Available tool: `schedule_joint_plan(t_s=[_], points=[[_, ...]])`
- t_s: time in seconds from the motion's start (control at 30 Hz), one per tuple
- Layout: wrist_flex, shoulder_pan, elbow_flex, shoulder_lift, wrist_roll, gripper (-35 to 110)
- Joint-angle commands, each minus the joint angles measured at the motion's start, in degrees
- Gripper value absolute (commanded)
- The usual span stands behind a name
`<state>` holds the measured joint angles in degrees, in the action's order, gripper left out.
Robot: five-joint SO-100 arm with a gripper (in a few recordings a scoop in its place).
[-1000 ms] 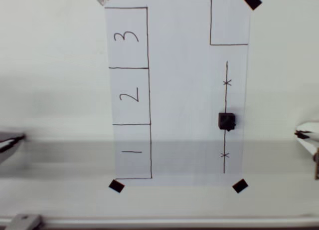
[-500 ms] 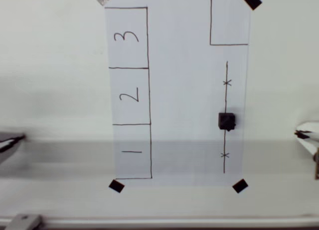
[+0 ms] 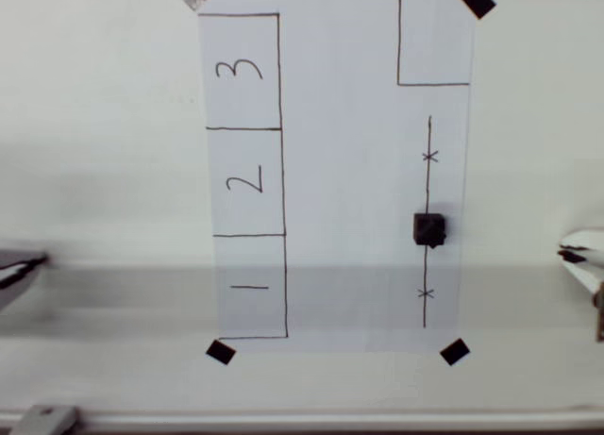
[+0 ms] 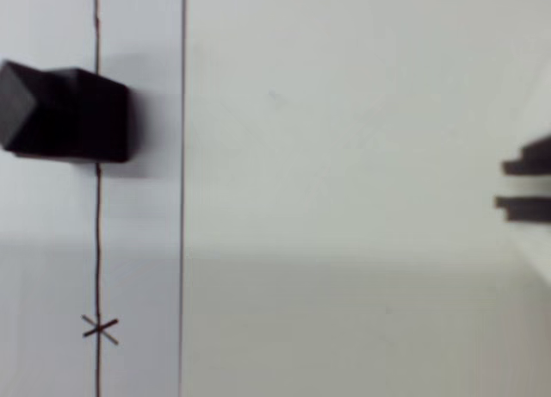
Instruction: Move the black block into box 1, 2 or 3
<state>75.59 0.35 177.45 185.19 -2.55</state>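
The black block [image 3: 429, 228] sits on the white paper [image 3: 344, 171], astride a hand-drawn line [image 3: 428, 190] on the paper's right side in the overhead view, between two small x marks [image 3: 430, 157]. In the wrist view the black block [image 4: 65, 113] lies at far left on the same line, close to the paper's edge. The box marked 3 [image 3: 242, 72] is at the paper's far left, well apart from the block, with box 2 [image 3: 245, 182] and box 1 [image 3: 250, 286] nearer. Black tape squares [image 3: 454, 351] pin the paper to the pale worktop [image 3: 94, 171]. The pincer [image 3: 578, 254] pokes in at the right edge; its fingers are all but together.
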Motion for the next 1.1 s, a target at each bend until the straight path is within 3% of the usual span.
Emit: schedule_joint_plan(t_s=[0.0, 0.3, 1.07], points=[[0.4, -0.1, 0.1, 0.0, 0.0, 2], [0.5, -0.6, -9.8, -8.7, 1.5, 3], [-2.5, -3.1, -43.9, -54.0, 5.1, 7]])
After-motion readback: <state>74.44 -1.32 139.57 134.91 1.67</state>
